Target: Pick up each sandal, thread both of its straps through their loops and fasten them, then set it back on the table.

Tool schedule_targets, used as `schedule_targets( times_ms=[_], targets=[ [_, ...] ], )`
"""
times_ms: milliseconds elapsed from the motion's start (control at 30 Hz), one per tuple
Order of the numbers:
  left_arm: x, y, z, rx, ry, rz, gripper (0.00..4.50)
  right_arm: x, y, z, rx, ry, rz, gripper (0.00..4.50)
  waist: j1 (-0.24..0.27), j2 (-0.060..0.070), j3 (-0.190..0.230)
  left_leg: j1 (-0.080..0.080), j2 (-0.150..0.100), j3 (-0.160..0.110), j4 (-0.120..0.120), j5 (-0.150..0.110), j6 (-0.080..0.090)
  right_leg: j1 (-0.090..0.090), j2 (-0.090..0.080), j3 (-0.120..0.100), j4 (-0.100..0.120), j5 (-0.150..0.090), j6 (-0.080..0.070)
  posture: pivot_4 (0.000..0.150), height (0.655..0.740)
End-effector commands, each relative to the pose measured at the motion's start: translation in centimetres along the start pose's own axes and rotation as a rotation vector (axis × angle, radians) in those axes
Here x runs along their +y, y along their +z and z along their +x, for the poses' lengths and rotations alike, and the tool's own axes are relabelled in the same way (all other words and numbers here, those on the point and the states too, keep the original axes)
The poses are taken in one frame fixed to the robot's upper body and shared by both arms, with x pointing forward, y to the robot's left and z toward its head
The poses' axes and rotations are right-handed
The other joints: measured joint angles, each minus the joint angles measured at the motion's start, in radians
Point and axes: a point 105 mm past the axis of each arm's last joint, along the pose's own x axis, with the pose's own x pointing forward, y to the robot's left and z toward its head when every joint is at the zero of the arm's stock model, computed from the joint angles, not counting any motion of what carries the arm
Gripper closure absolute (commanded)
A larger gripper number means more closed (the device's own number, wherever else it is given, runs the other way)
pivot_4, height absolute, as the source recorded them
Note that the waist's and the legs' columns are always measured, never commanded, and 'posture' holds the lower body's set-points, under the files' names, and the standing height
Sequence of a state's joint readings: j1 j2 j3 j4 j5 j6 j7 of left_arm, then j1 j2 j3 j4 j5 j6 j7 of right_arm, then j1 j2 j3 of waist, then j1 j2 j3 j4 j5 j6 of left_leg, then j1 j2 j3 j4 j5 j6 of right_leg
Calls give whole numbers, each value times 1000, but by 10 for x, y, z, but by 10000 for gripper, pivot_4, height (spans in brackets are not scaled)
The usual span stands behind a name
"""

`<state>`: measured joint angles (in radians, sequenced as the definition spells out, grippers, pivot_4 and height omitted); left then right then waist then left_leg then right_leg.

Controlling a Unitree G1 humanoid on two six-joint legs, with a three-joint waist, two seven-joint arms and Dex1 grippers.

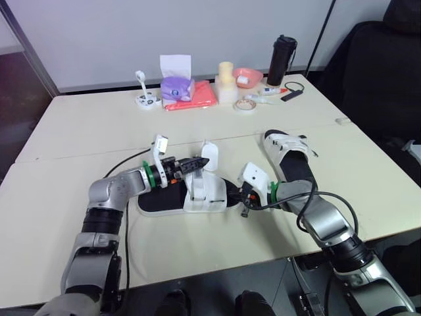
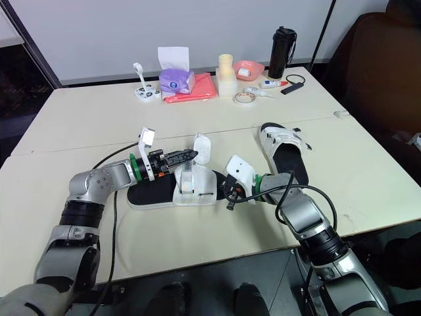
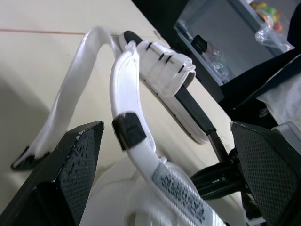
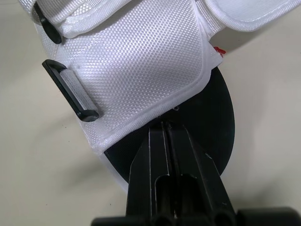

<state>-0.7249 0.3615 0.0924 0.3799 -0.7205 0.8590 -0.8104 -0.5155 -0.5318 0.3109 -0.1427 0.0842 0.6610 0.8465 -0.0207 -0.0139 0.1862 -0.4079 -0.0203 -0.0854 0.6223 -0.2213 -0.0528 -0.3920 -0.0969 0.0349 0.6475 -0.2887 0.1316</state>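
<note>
**Loose strap between spread fingers**

The left gripper (image 1: pixel 197 162) hangs spread wide over the near sandal (image 1: pixel 197 197), which lies flat on the table (image 1: pixel 99 125). An unfastened strap (image 3: pixel 134 141) arcs up between its pads, not gripped. The right gripper (image 4: pixel 164 129) is closed, its tips pressed to one end of the sole. If the left closes off-centre, the springy strap may slip out sideways. With one end pinned only, a pull could swivel the sandal. The second sandal (image 1: pixel 289 158) lies apart, to the right.
</note>
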Motion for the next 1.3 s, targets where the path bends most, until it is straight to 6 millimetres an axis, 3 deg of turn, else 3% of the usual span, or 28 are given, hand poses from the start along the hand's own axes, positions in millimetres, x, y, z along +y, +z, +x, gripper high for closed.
schedule_targets(
  times_ms=[33, 67, 300, 433, 700, 833, 1300],
  targets=[
    [-9, 9, 4, -14, -45, 41, 5558, 10, -8, 5, 26, 29, 20, 45000, 0, 0, 0, 0, 0, 0, 0, 0, 0, 0, 0, 0, 0, 0, 0, 1500, 7400],
    [-9, 10, 4, -16, -47, 39, 8739, 10, -8, 5, 26, 28, 21, 45000, 0, 0, 0, 0, 0, 0, 0, 0, 0, 0, 0, 0, 0, 0, 0, 1500, 7400],
    [-9, 10, -1, -18, -47, 41, 44775, 10, -8, 5, 28, 29, 21, 45000, 1, 0, 0, 0, 0, 0, 0, 0, 0, 0, 0, 0, 0, 0, 0, 1500, 7400],
    [-12, 12, -7, -18, -57, 54, 44775, 11, -8, 6, 28, 34, 21, 45000, 0, 0, 0, 0, 0, 0, 0, 0, 0, 0, 0, 0, 0, 0, 0, 1500, 7400],
    [-47, 40, -25, -169, -215, 73, 44775, 11, -9, 6, 30, 34, 20, 45000, 0, 0, 0, 0, 0, 0, 0, 0, 0, 0, 0, 0, 0, 0, 0, 1500, 7400],
    [-56, 43, -31, -195, -256, 78, 44775, 11, -9, 6, 30, 35, 18, 45000, 1, 0, 0, 0, 0, 0, 0, 0, 0, 0, 0, 0, 0, 0, 0, 1500, 7400],
    [-32, 46, -19, -258, -168, 41, 44775, 12, -7, 6, 29, 43, 7, 45000, 3, 0, 0, 0, 0, 0, 0, 0, 0, 0, 0, 0, 0, 0, 0, 1500, 7400]
  ],
)
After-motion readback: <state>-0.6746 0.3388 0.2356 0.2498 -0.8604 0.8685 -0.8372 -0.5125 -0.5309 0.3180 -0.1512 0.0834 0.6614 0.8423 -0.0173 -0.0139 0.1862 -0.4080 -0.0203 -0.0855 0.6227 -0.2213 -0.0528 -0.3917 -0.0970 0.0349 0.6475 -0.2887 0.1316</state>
